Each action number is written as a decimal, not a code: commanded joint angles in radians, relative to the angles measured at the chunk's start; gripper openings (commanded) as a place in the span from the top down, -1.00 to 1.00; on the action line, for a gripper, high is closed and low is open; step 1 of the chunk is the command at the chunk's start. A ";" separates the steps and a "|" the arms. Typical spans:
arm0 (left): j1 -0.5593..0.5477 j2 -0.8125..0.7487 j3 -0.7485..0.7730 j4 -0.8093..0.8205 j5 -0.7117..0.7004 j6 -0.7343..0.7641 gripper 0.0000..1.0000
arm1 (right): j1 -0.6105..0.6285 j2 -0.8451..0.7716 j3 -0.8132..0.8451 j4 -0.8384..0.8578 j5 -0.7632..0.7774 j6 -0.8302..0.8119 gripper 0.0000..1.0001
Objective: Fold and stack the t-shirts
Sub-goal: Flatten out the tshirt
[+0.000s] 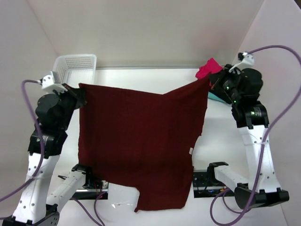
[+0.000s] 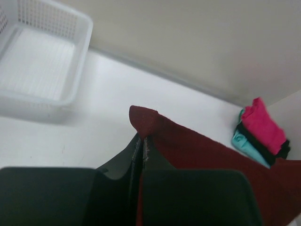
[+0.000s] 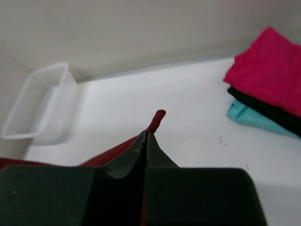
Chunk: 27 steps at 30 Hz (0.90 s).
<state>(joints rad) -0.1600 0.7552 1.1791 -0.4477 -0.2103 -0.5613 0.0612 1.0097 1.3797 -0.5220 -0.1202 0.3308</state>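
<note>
Two corners of the maroon t-shirt (image 1: 141, 141) are pinched. At left, beside the white basket (image 1: 75, 66), the left gripper (image 2: 142, 140) is clamped on one corner. The cloth hangs spread between the arms. At right, the right gripper (image 3: 146, 135) clamps the other corner, near the folded stack (image 3: 268, 89). This looks like spreading before the first fold. Next, the shirt needs laying flat on the table (image 1: 225, 141), clear of the stack.

Stock count, table (image 1: 221, 141) and above: four t-shirts, one basket, two pincers, two arms.
T-shirts, four in all: one dark maroon t-shirt (image 1: 141, 141), one pink-red t-shirt (image 3: 270, 70), one black t-shirt (image 3: 263, 106), one teal t-shirt (image 3: 244, 115). White lattice basket (image 2: 83, 52): one. Pincers, two: one left pincer (image 2: 142, 139), one right pincer (image 3: 146, 134). Arms, two: one left arm (image 1: 47, 132), one right arm (image 1: 249, 122). Table: one.
</note>
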 commanded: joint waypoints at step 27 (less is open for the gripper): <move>-0.001 0.554 -0.004 0.257 0.049 -0.046 1.00 | 0.008 0.486 0.030 0.313 0.059 -0.013 1.00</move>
<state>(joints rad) -0.1604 1.2293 1.0709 -0.2594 -0.1505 -0.6081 0.0612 1.4073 1.2750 -0.2678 -0.0954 0.3386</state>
